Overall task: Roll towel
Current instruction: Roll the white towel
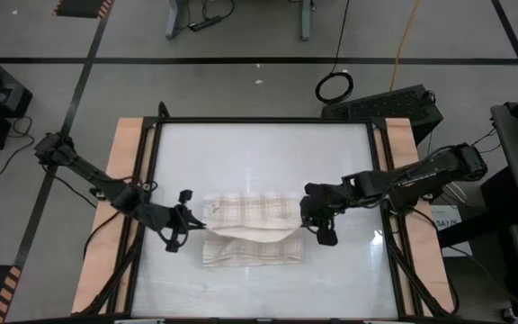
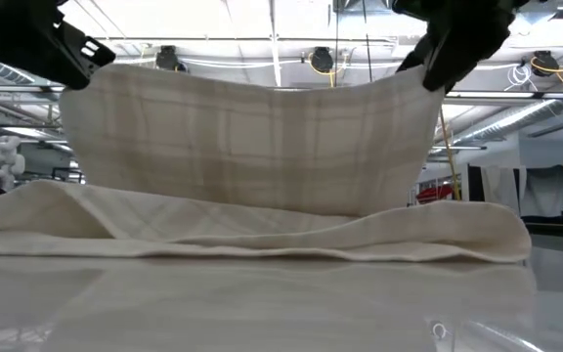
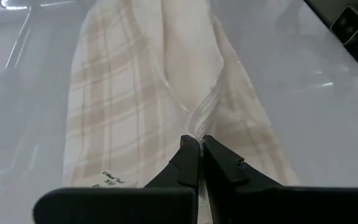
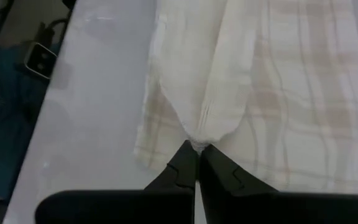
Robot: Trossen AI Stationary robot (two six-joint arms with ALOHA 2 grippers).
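Two robot arms lift one long edge of a plaid towel [image 1: 250, 225] off a white table [image 1: 259, 148], the rest still lying flat near the table's front-centre. The cloth looks thin, light & very soft: the raised edge sags in the middle betw. the two holds, and the lower layers drape in loose folds on the table top. It should bend wherever it's led, w/ no stiffness to keep a shape, so a roll would prob. need both ends moved together and kept taut. Best holds appear to be the corners or hem, where the fabric bunches into something thick enough to pinch. Left gripper [image 3: 200, 144] has its jaws closed on a gathered bit of hem at the towel's left end; right gripper [image 4: 197, 149] has its jaws pinched shut on a folded corner at the right end. Both holds sit at the very jaw tips, w/ the towel hanging away below them.
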